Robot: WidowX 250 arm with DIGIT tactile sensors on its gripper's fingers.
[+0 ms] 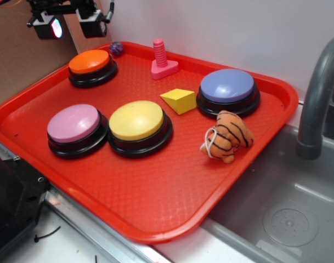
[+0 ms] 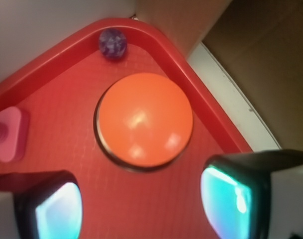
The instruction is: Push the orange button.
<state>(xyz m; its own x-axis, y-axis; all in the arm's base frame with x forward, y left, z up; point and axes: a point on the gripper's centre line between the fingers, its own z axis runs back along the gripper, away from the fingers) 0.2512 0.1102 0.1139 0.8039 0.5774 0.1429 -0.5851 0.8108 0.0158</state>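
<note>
Red tray (image 1: 156,213) beside a grey sink (image 1: 287,219); the orange button (image 1: 92,67) sits in the tray's far left corner, a small purple ball (image 1: 116,48) just behind it and a pink screw-shaped toy (image 1: 163,60) to its right; the gripper (image 1: 69,24) hangs above the button, apart from it, jaws spread with nothing between them; nearer stand a pink button (image 1: 76,129), a yellow button (image 1: 138,126), a yellow wedge (image 1: 179,100), a blue button (image 1: 228,92) and a striped plush toy (image 1: 228,137); wrist view: orange button (image 2: 144,119) ahead of the fingertips (image 2: 231,196).

Air above orange button (image 1: 90,62) unobstructed; gripper (image 1: 69,24) hangs over it, fingers spread. Purple ball (image 1: 116,48) near tray (image 1: 156,219) corner, pink peg (image 1: 162,59) to 1 side, both apart from button.
</note>
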